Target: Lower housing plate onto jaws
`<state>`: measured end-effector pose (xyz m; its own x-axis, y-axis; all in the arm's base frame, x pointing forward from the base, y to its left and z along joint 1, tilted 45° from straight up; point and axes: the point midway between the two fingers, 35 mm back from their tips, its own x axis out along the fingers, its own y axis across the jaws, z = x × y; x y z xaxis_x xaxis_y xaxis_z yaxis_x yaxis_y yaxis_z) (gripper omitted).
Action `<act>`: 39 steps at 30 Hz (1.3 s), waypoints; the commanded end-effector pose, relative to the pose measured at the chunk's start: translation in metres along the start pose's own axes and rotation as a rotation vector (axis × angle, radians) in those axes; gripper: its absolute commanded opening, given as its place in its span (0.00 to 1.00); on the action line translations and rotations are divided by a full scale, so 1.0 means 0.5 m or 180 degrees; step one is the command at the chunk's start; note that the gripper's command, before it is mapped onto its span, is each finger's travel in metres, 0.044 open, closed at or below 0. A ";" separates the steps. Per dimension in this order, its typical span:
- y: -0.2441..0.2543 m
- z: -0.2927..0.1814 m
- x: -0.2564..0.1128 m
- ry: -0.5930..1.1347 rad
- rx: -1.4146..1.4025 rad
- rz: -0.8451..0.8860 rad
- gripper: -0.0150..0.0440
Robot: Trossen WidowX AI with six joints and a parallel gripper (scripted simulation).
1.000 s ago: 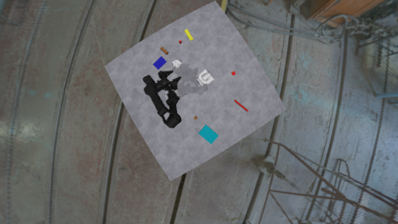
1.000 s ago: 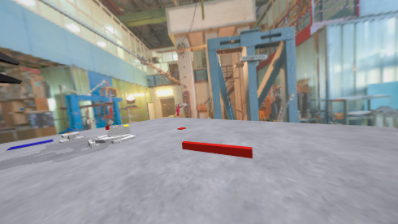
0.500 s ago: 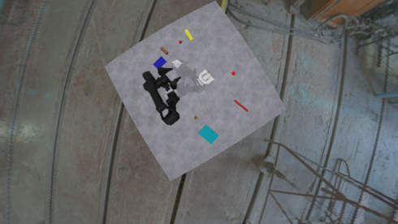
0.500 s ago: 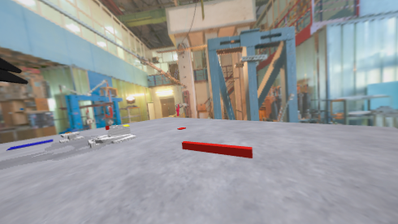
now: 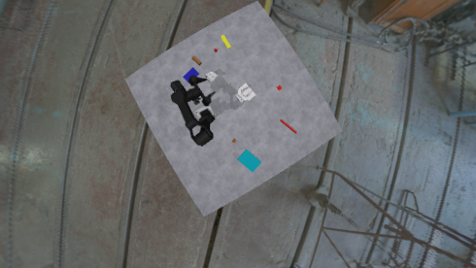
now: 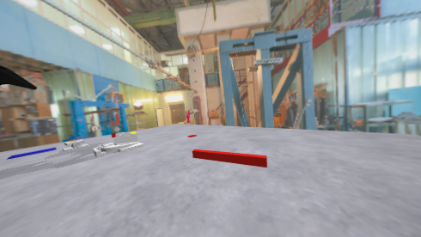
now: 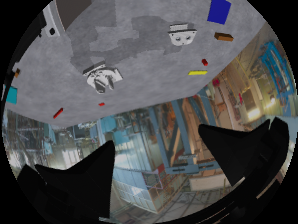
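Note:
A small white piece with two round holes (image 5: 211,76) (image 7: 182,37), apparently the housing plate, lies on the table apart from the jaw assembly; it also shows small in the exterior view (image 6: 76,145). The white jaw assembly (image 5: 246,92) (image 6: 118,147) (image 7: 102,77) stands on the table, with two jaw-like parts side by side; their pins are too small to make out. My gripper (image 5: 209,87) (image 7: 158,137) is wide open and empty, raised above the table beside the holed piece, on the arm's side. In the exterior view only one black fingertip shows at the left edge.
A blue plate (image 5: 190,75) (image 7: 219,11) and a brown block (image 5: 196,60) (image 7: 224,37) lie near the holed piece. A yellow bar (image 5: 225,42) (image 7: 198,73), a red bar (image 5: 289,126) (image 6: 229,158), a small red block (image 5: 279,87) and a teal plate (image 5: 249,160) lie farther out.

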<state>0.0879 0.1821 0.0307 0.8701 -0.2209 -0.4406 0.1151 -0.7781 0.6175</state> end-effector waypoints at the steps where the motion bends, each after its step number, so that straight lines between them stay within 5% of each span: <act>1: -0.008 0.005 0.007 -0.0104 0.0249 0.0056 1.00; 39: -0.078 0.034 0.063 -0.0796 0.2652 0.0756 1.00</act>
<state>0.1013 0.1954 -0.0130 0.7047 -0.4550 -0.5444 -0.4741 -0.8728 0.1159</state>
